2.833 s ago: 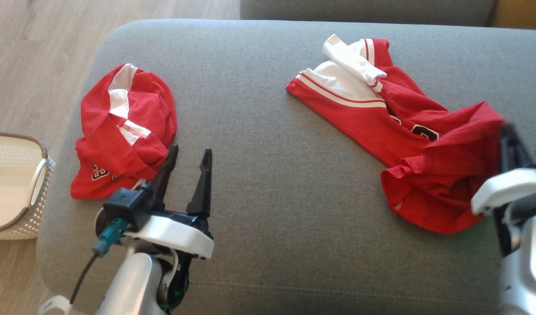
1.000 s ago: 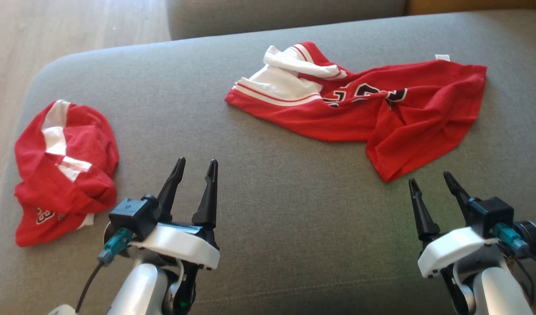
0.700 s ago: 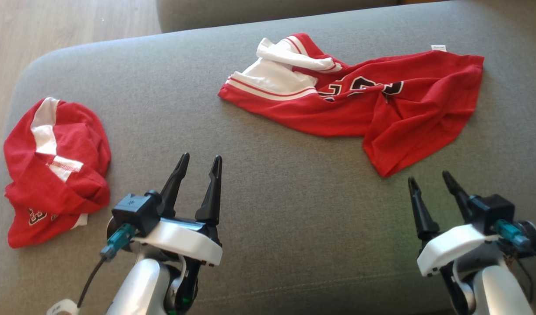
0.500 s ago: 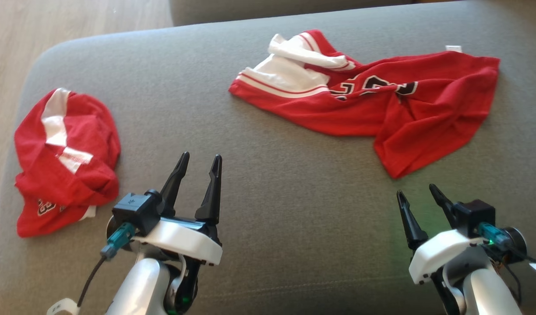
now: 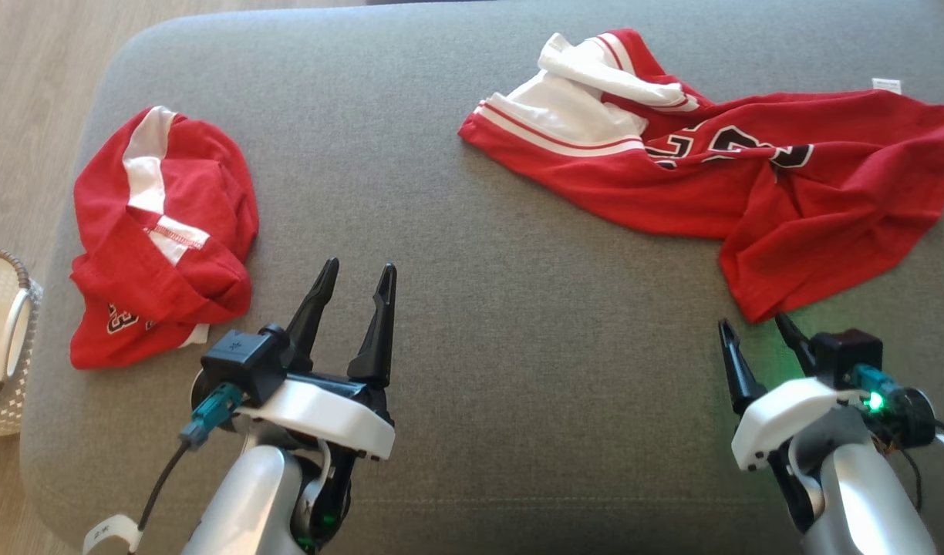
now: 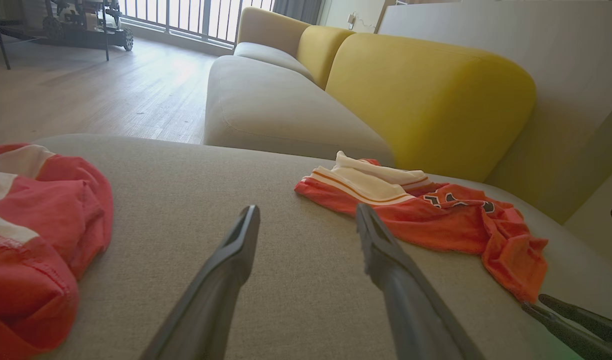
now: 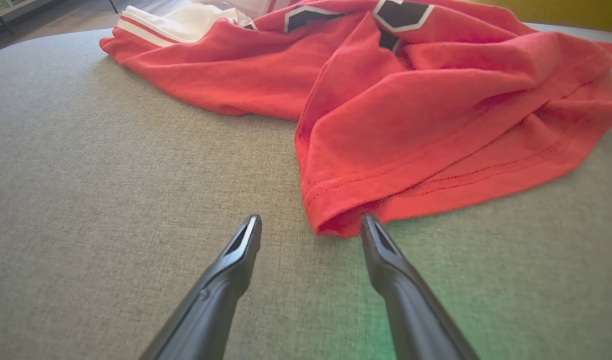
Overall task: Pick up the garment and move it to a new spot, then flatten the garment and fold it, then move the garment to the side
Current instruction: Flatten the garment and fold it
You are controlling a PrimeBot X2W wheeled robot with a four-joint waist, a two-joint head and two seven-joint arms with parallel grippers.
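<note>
Head view: the garment (image 5: 750, 169) lies crumpled across the upper right of the frame on a grey cushion (image 5: 480, 324). Its white sleeve (image 5: 572, 116) with striped trim points toward the top centre. The black print (image 5: 730, 142) is partly lost in folds, and a small white tag (image 5: 886, 84) shows at the upper right edge. One red hem corner reaches down right of centre and ends just above the right gripper (image 5: 751, 320).

That gripper sits at the lower right with its fingers spread apart and nothing between them, and a green light glows on its wrist. In the right wrist view the hem corner lies between the two fingertips, closer to the one on the right of the frame. Whether it touches the cloth cannot be told.

The left gripper (image 5: 362, 266) is at the lower left of centre over bare cushion, its fingers also apart and empty. A smaller red piece (image 5: 163, 239) with a white stripe is bunched at the left of the frame, near this gripper but apart from it. A woven basket (image 5: 9, 339) stands at the left edge on the wooden floor (image 5: 25, 92).

In the left wrist view a yellow backrest (image 6: 426, 100) rises at the upper right behind the garment.
</note>
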